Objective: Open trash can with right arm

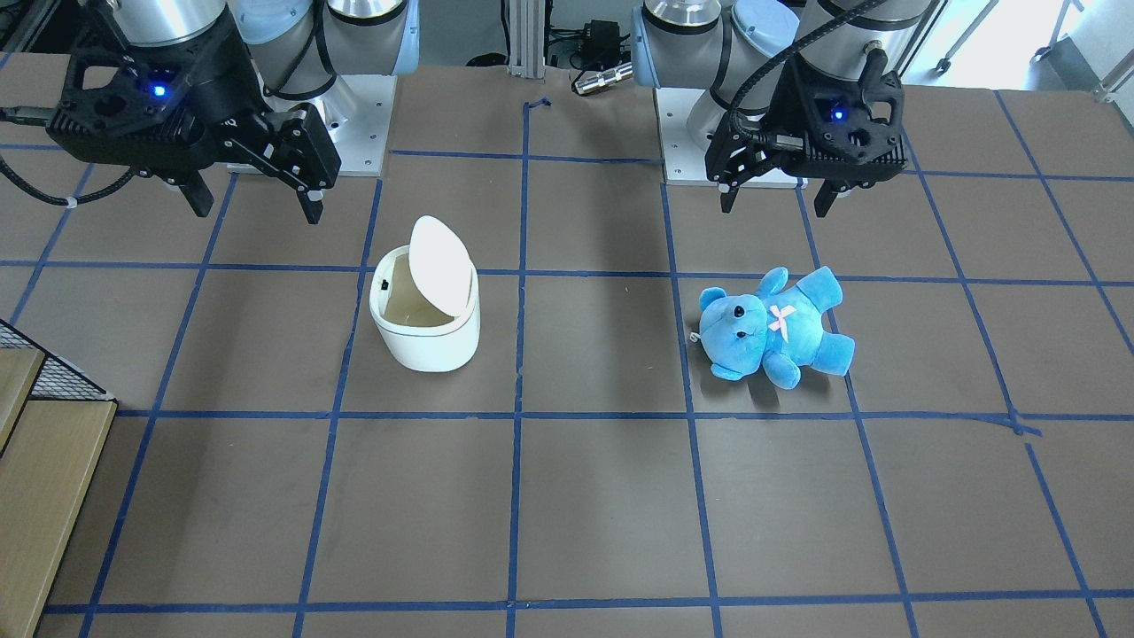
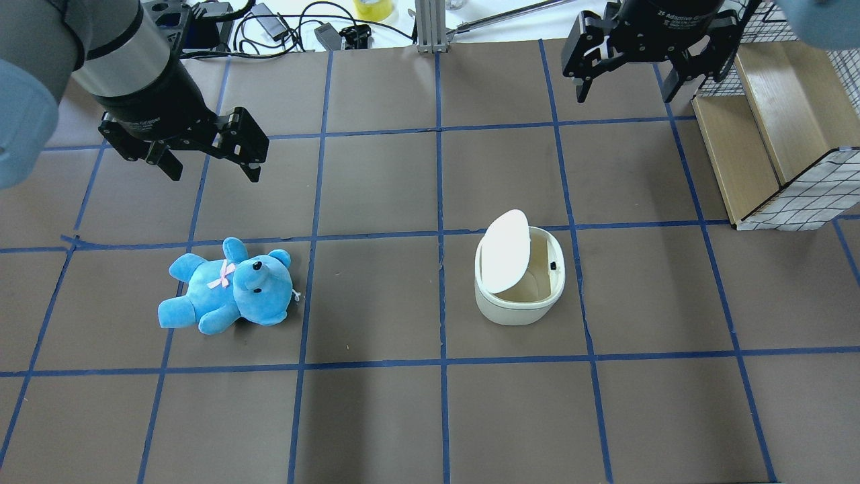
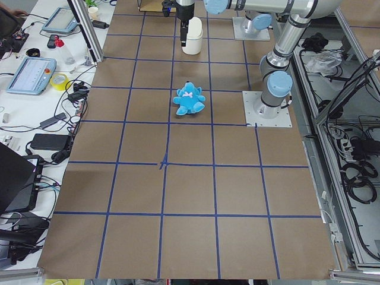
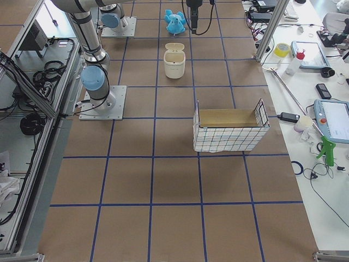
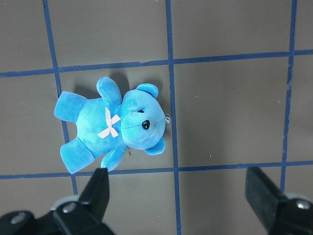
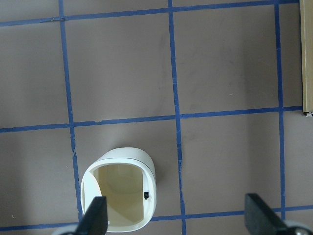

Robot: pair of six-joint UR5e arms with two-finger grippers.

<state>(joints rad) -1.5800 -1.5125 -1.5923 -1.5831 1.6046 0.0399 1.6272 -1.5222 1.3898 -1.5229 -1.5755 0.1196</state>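
Note:
The white trash can (image 2: 517, 306) stands on the table right of centre. Its flip lid (image 2: 505, 250) is tilted up and the beige inside shows. It also shows in the front view (image 1: 425, 341) and the right wrist view (image 6: 128, 157). My right gripper (image 2: 628, 84) hangs open and empty above the table, beyond the can and apart from it; the front view (image 1: 255, 204) shows it too. My left gripper (image 2: 213, 171) is open and empty above a blue teddy bear (image 2: 228, 286).
The teddy bear (image 1: 771, 328) lies on its back on the robot's left half. A wire-mesh crate with a wooden inside (image 2: 772, 134) stands at the far right edge. Blue tape lines grid the brown table. Cables and tools lie past the far edge.

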